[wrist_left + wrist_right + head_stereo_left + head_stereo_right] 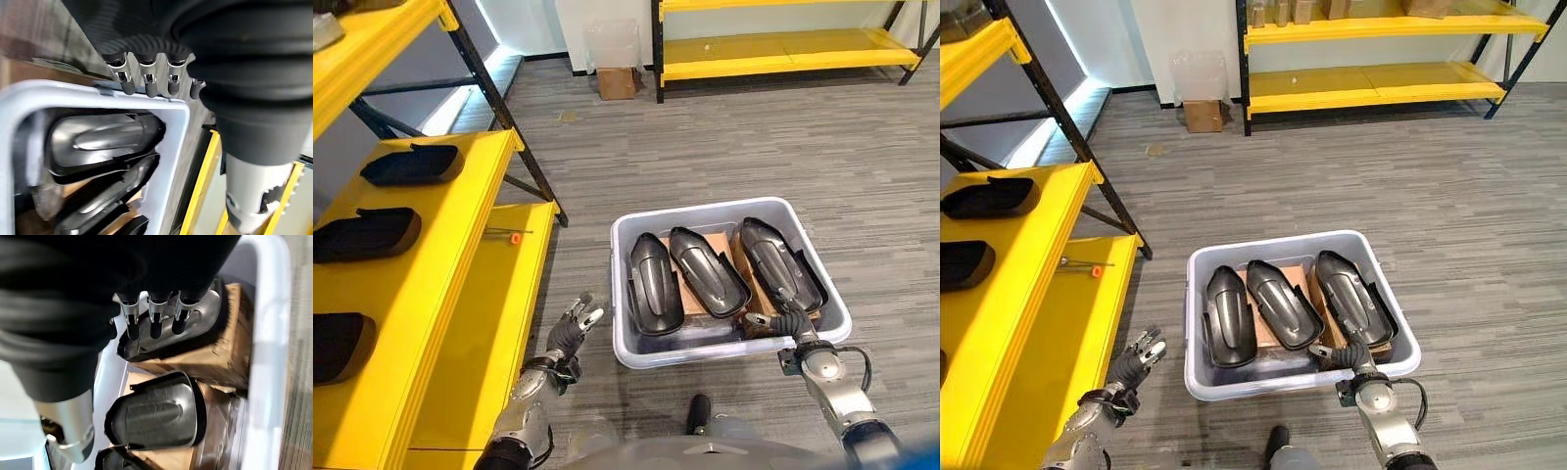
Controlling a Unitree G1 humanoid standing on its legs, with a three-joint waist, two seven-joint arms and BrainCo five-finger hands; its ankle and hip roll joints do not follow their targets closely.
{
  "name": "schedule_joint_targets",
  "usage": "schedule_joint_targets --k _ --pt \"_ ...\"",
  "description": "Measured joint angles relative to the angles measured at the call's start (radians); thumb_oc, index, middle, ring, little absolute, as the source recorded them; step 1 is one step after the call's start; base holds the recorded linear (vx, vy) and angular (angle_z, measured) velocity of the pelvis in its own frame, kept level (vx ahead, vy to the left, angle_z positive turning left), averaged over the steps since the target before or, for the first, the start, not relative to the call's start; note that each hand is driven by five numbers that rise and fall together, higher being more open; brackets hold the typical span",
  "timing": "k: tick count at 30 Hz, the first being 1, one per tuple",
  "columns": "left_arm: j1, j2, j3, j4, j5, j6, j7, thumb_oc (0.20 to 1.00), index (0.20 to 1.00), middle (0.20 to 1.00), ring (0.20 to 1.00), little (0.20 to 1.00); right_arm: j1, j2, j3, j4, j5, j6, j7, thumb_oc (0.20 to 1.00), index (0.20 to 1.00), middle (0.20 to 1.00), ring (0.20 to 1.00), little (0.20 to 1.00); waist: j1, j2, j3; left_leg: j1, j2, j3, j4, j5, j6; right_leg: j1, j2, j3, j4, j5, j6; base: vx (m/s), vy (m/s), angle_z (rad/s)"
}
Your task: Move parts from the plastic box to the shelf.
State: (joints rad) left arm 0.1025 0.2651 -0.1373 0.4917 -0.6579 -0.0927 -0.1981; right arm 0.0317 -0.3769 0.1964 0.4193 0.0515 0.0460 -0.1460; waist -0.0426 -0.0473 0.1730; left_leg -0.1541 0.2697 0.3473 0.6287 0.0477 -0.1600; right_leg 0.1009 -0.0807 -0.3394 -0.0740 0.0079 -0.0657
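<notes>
A pale grey plastic box (pixel 724 211) stands on the floor and holds three black moulded parts on cardboard: left part (pixel 653 284), middle part (pixel 707 271), right part (pixel 778 262). My right hand (pixel 790 323) is at the box's near right rim. Its straight fingers (pixel 155 318) hover over the near end of the right part (pixel 195 328) and hold nothing. My left hand (pixel 570 333) hangs open above the floor between the box and the yellow shelf (pixel 460 294). The shelf's middle level carries three more black parts (pixel 411 164), (pixel 364 235), (pixel 337 345).
A small orange-tipped tool (pixel 514 237) lies on the shelf's lower level. The shelf's black slanted post (pixel 509 127) stands left of the box. At the back are a small cardboard box (pixel 617 82) and another yellow rack (pixel 783 49). Grey floor surrounds the box.
</notes>
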Motion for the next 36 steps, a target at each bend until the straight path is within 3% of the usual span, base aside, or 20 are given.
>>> schedule_joint_targets --k 2,4,6,9,11,12,13,17,20,25,32,36 --pt "0.0 -0.008 -0.01 -0.011 0.0 0.001 0.0 1.0 1.0 1.0 1.0 1.0 -0.007 -0.019 0.01 0.002 -0.002 0.0 -0.007 1.0 1.0 1.0 1.0 1.0 -0.015 0.019 0.004 0.026 0.02 0.074 -0.299 0.009 0.002 0.012 0.025 -0.005 -0.01 -0.003 0.004 0.13 0.235 -0.03" --pt "-0.007 -0.01 -0.027 -0.018 0.001 0.006 0.002 1.0 1.0 1.0 1.0 1.0 -0.012 -0.03 0.019 0.003 -0.007 0.004 -0.01 1.0 1.0 1.0 1.0 1.0 -0.024 0.029 0.012 0.051 0.005 0.066 -0.522 0.03 -0.006 0.024 0.045 0.015 -0.014 -0.009 0.014 0.03 0.172 -0.33" --pt "-0.024 -0.01 -0.03 -0.021 0.001 0.024 0.002 1.0 1.0 1.0 1.0 1.0 -0.007 -0.037 0.022 -0.001 -0.012 0.005 -0.017 1.0 1.0 1.0 1.0 1.0 -0.033 0.017 0.023 0.113 -0.041 0.056 -0.581 0.052 0.025 0.049 0.045 0.006 -0.017 -0.013 0.014 0.07 0.211 -0.68" --pt "-0.047 -0.01 -0.029 -0.019 0.001 0.038 0.001 1.0 1.0 1.0 1.0 1.0 0.027 -0.057 0.02 -0.007 -0.015 0.006 -0.02 1.0 1.0 1.0 1.0 1.0 -0.064 0.013 0.025 0.209 -0.096 0.054 -0.66 0.057 0.032 0.067 0.038 0.002 -0.017 -0.019 0.019 0.09 0.12 -0.07" --pt "-0.038 -0.018 -0.03 -0.016 0.002 0.04 0.001 1.0 1.0 1.0 1.0 1.0 0.058 -0.059 0.019 -0.007 -0.018 0.009 -0.021 1.0 1.0 1.0 1.0 1.0 -0.074 0.04 0.015 0.283 -0.115 0.05 -0.729 0.064 0.078 0.083 0.055 -0.01 -0.016 -0.026 0.052 0.07 0.064 0.33" --pt "-0.038 -0.018 -0.03 -0.015 0.002 0.04 0.001 1.0 1.0 1.0 1.0 1.0 0.061 -0.055 0.019 -0.007 -0.018 0.011 -0.022 1.0 1.0 1.0 1.0 1.0 -0.076 0.04 0.016 0.283 -0.114 0.049 -0.729 0.041 0.085 0.085 0.058 -0.015 -0.015 -0.028 0.058 0.04 0.043 0.48" --pt "-0.024 -0.011 -0.029 -0.011 0.001 0.041 0.002 1.0 1.0 1.0 1.0 1.0 0.069 -0.028 0.021 -0.008 -0.021 0.022 -0.024 1.0 1.0 1.0 1.0 1.0 -0.057 0.014 0.014 0.28 -0.13 0.041 -0.724 0.032 0.098 0.082 0.038 -0.021 -0.008 -0.027 0.076 0.04 0.036 0.36" --pt "0.027 0.007 -0.03 -0.011 0.001 0.047 0.002 1.0 1.0 1.0 1.0 1.0 0.053 -0.009 0.023 -0.008 -0.056 0.024 -0.047 1.0 1.0 1.0 1.0 1.0 -0.017 -0.005 0.011 0.277 -0.186 0.026 -0.724 0.008 0.132 0.08 -0.021 -0.022 -0.004 -0.031 0.126 0.02 0.008 0.21" --pt "0.053 0.03 -0.029 -0.012 0.002 0.047 0.005 1.0 1.0 1.0 1.0 1.0 0.024 -0.009 0.019 -0.011 -0.097 0.026 -0.082 1.0 1.0 1.0 1.0 1.0 -0.001 0.015 0.02 0.274 -0.212 0.024 -0.724 0.001 0.138 0.082 -0.046 -0.022 -0.011 -0.019 0.147 0.01 -0.007 0.03" --pt "0.081 0.032 -0.03 -0.048 0.001 0.046 0.008 1.0 1.0 1.0 1.0 1.0 0.023 -0.03 0.017 -0.011 -0.152 0.041 -0.113 1.0 1.0 1.0 1.0 1.0 0.001 0.019 0.017 0.27 -0.205 0.026 -0.724 0.003 0.14 0.085 -0.036 -0.02 -0.017 -0.012 0.143 0.01 -0.045 -0.02" --pt "0.073 0.064 -0.029 -0.129 0.001 0.044 0.007 1.0 1.0 1.0 1.0 1.0 -0.076 -0.122 -0.011 -0.005 -0.194 0.071 -0.252 1.0 1.0 1.0 1.0 1.0 0.013 0.021 0.017 0.259 -0.193 0.017 -0.724 0.012 0.141 0.08 -0.022 -0.029 -0.018 -0.013 0.141 0.01 -0.063 0.04" --pt "0.063 0.086 -0.028 -0.216 -0.019 0.036 0.011 1.0 1.0 1.0 1.0 1.0 -0.131 -0.151 -0.046 0.042 -0.198 0.101 -0.315 1.0 1.0 1.0 1.0 1.0 0.041 0.035 0.019 0.243 -0.193 0.014 -0.724 0.016 0.142 0.065 -0.023 -0.03 -0.018 -0.012 0.139 -0.04 -0.036 0.01"
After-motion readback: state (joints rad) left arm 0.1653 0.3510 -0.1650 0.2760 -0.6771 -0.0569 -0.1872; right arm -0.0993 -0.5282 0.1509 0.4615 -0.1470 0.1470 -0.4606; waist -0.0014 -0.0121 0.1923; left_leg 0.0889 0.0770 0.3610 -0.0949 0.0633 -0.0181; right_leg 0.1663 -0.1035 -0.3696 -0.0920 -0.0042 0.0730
